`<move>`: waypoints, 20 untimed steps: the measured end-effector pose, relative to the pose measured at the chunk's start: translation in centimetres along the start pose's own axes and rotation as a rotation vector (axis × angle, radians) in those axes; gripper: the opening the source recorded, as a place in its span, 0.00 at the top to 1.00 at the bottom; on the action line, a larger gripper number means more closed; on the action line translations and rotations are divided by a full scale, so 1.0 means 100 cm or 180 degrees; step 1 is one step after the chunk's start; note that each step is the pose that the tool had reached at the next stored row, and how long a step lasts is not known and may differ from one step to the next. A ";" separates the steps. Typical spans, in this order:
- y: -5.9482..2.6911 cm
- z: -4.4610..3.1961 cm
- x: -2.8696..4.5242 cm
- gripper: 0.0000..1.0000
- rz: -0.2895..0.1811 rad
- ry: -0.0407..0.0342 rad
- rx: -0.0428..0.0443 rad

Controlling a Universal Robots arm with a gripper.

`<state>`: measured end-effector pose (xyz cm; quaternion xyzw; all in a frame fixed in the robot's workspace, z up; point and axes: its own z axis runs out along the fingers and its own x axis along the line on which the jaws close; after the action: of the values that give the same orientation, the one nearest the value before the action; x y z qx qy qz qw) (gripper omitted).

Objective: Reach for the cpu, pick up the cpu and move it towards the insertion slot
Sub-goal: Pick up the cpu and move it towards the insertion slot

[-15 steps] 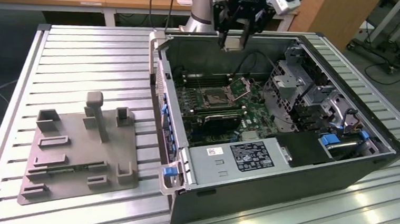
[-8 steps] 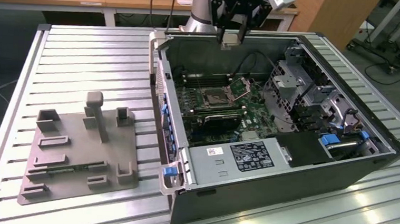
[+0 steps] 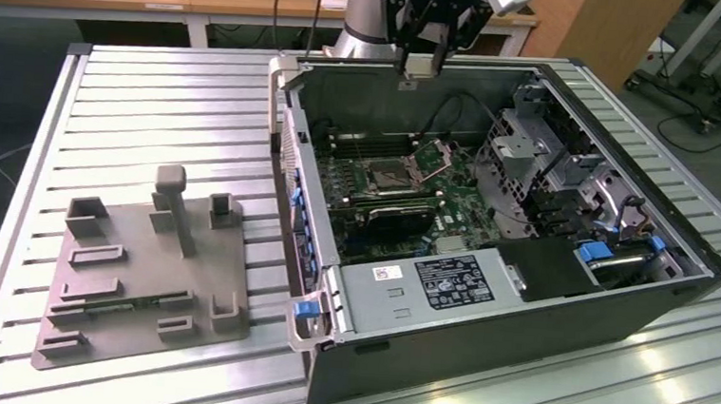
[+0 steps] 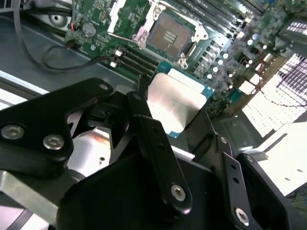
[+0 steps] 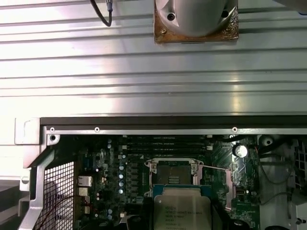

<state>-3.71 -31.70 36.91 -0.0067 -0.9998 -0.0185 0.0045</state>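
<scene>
- gripper [image 3: 419, 61] hung above the far edge of the open computer case [image 3: 658, 309], high over the motherboard [image 3: 392, 214]
- fingers [image 4: 158, 139] were clamped on the cpu [image 4: 175, 103], gripping it by its edges; metal top face showed between them in the second wrist view
- the first wrist view also had the cpu [image 5: 181, 213], held just this side of the socket
- insertion slot [image 3: 388, 173] sat open on the green board, hinged plate [image 3: 442, 156] flipped up, socket bare, nothing seated in it
- same slot seen in the second wrist view [image 4: 169, 36] and the first wrist view [image 5: 173, 173], cpu near it in frame but raised and apart from it
- grey plastic fixture [image 3: 140, 263] on the slatted table [image 3: 151, 102], at the exterior view's left, well apart from the gripper; a green memory stick [image 3: 137, 303] lay in it
- progress judged: reach and pick done, cpu was off the fixture and carried to the case; the move towards the slot looked well along, not yet down at the socket
</scene>
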 end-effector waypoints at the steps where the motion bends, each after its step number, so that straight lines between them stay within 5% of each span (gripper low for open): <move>1: 0.0022 0.0012 -0.0003 0.45 0.0000 0.0000 0.0000; 12: 0.0035 0.0056 -0.0004 0.45 0.0000 0.0000 -0.0001; 20: 0.0033 0.0077 0.0063 0.45 -0.0026 0.0001 0.0000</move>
<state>-4.34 -31.33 36.16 -0.0026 -0.9998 -0.0185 0.0046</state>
